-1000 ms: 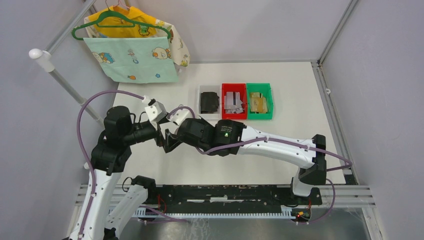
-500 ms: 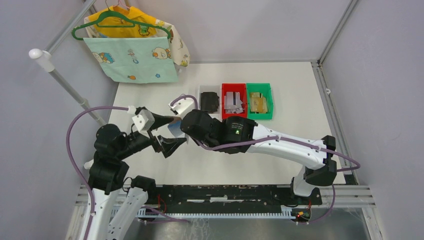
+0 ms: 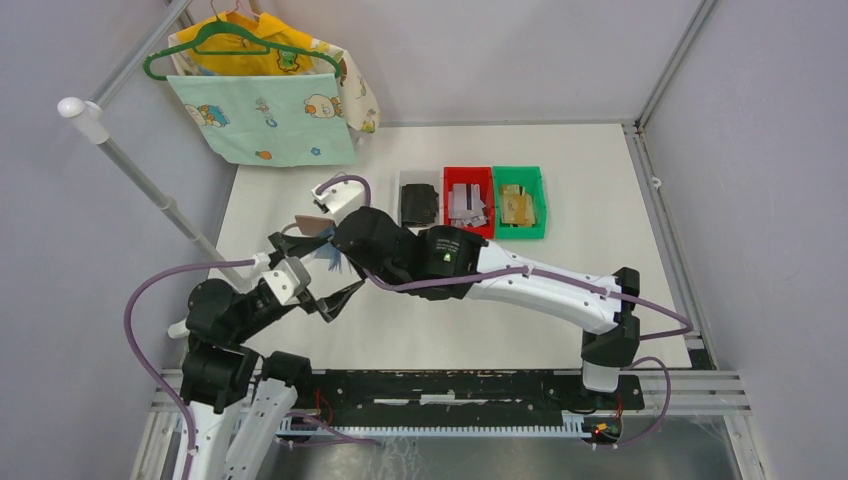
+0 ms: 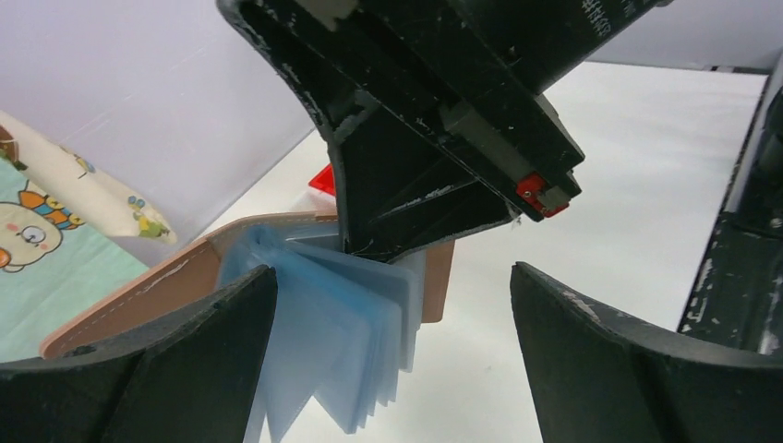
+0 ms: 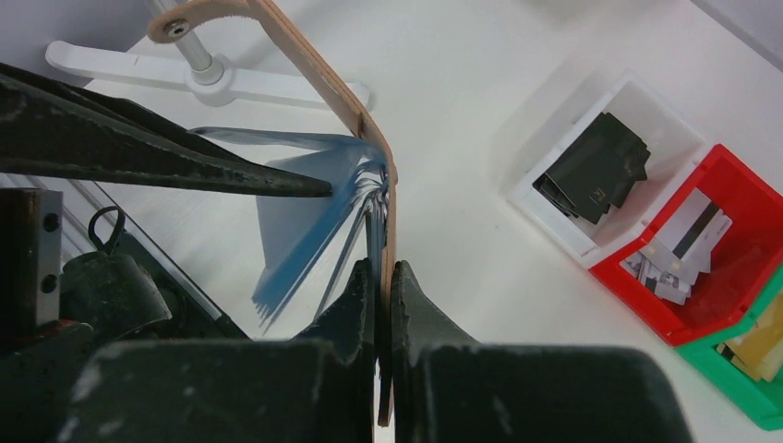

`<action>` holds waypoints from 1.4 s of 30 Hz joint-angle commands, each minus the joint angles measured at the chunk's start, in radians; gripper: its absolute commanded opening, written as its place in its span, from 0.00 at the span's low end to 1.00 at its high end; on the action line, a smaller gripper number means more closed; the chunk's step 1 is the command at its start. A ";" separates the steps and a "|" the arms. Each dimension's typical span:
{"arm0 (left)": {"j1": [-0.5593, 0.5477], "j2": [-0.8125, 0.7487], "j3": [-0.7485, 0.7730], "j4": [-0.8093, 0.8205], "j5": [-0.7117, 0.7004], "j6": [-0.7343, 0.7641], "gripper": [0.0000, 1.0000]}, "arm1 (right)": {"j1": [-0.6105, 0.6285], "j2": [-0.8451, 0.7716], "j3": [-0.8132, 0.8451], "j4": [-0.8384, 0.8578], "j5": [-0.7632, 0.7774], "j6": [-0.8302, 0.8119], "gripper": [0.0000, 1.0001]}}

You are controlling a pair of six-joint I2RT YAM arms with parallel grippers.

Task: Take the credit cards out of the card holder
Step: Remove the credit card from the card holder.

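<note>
Found pinkish-tan leather folding card holder (image 4: 129,300) clenched in right fingers (image 5: 351,300) above the white table's (image 3: 590,190) left side, blue-grey sleeves (image 4: 342,341) fanned between wide-spread left fingers (image 4: 591,351); judged at card-extraction step, requiring next a closing pinch on one credit card edge.

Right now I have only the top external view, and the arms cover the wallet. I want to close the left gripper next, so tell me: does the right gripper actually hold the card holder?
Observer: Yes. The right gripper is shut on one tan cover of the card holder.
Operator: Is the holder open or folded?
Observer: Open. Its blue sleeves fan out to one side of the pinched cover.
Operator: And my left gripper?
Observer: The left gripper has its jaws wide apart and holds nothing. One finger points at the fan, its tip right at the sleeves. I can't tell if it touches.
</note>
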 commanded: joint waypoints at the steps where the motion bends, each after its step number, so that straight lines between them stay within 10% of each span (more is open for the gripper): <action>1: 0.019 -0.029 -0.034 0.054 -0.044 0.131 1.00 | 0.010 0.028 0.068 0.097 0.023 0.001 0.00; 11: 0.036 -0.109 -0.107 0.177 -0.231 0.228 1.00 | 0.016 -0.030 -0.023 0.176 0.027 0.004 0.00; 42: 0.076 -0.176 -0.089 0.079 -0.167 0.425 1.00 | -0.026 -0.063 -0.102 0.303 -0.106 0.081 0.00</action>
